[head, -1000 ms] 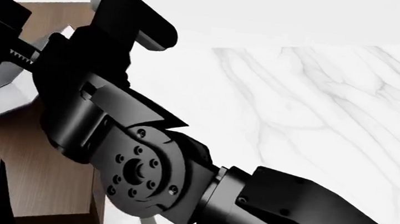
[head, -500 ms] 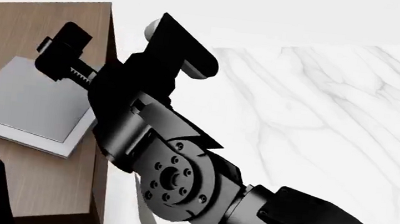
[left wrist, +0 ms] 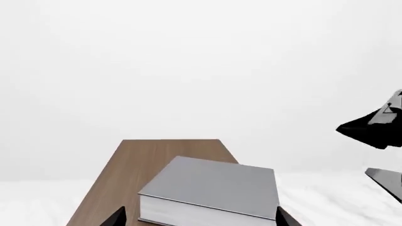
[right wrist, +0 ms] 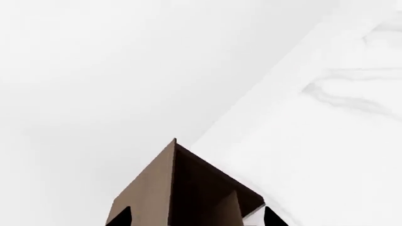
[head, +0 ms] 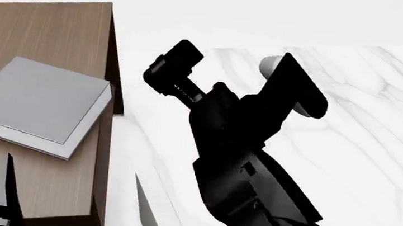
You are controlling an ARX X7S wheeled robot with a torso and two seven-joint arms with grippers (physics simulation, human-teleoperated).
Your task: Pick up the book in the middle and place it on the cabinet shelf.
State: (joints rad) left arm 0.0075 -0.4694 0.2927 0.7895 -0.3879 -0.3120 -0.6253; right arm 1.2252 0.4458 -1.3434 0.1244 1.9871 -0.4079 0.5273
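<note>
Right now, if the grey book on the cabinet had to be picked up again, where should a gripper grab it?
Probably at the book's overhanging corner by the cabinet top's right edge, coming from that open side, fingers above and below. It lies flat, so elsewhere its underside is blocked.

- The book is a thick hardcover with a plain mid-grey cover and white page edges. It lies flat and closed on the cabinet top, turned a little askew to the cabinet's edges, toward 9 o'clock in the head view. One corner reaches the cabinet's right edge.
- The cabinet shelf is a flat wood-grain brown top, far larger than the book, with bare wood showing beyond it toward 12 o'clock. In the left wrist view the book rests on the same top.
</note>
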